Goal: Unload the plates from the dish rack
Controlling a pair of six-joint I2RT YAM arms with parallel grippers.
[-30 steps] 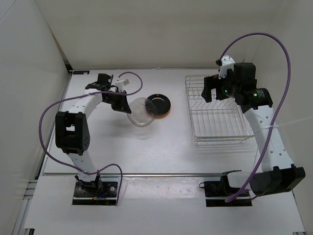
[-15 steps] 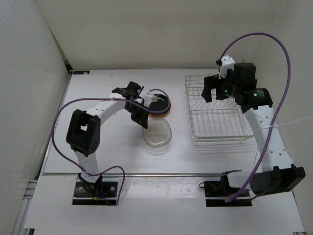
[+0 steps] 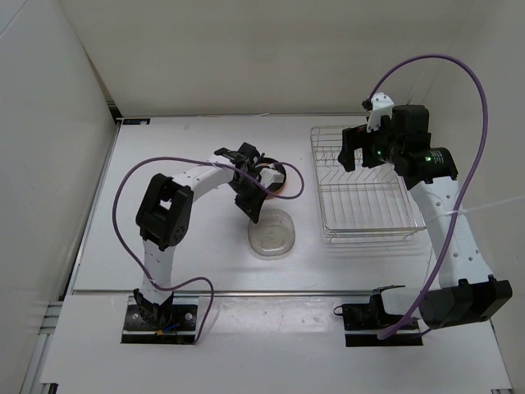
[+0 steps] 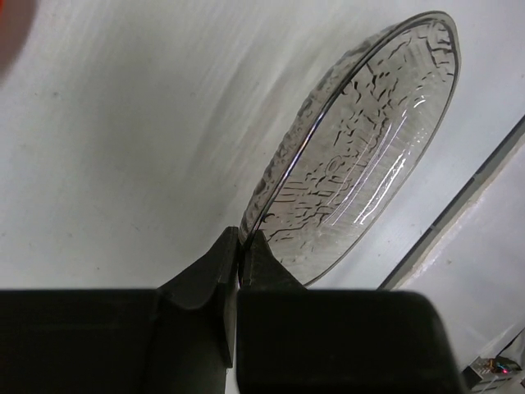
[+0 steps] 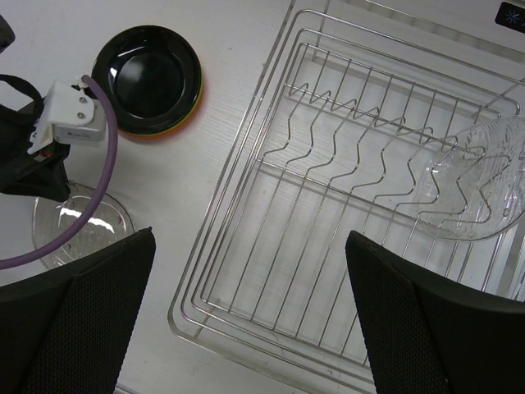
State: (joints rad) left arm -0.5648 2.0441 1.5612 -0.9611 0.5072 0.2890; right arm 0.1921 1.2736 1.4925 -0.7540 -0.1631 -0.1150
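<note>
Pinching the rim of a tilted clear plate (image 4: 369, 156), the left gripper (image 4: 238, 246) holds it mid-frame in the overhead view, jaws nearly closed. The right gripper (image 3: 354, 152) hangs wide open above the dish rack (image 3: 365, 197), upper right. A second clear plate (image 5: 472, 185) sits in the rack; a black plate (image 5: 148, 74) lies left of it.

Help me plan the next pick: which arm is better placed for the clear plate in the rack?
Right: the right gripper hangs open above the dish rack, the racked clear plate below it. The left gripper is shut on another clear plate, away from the rack.
</note>
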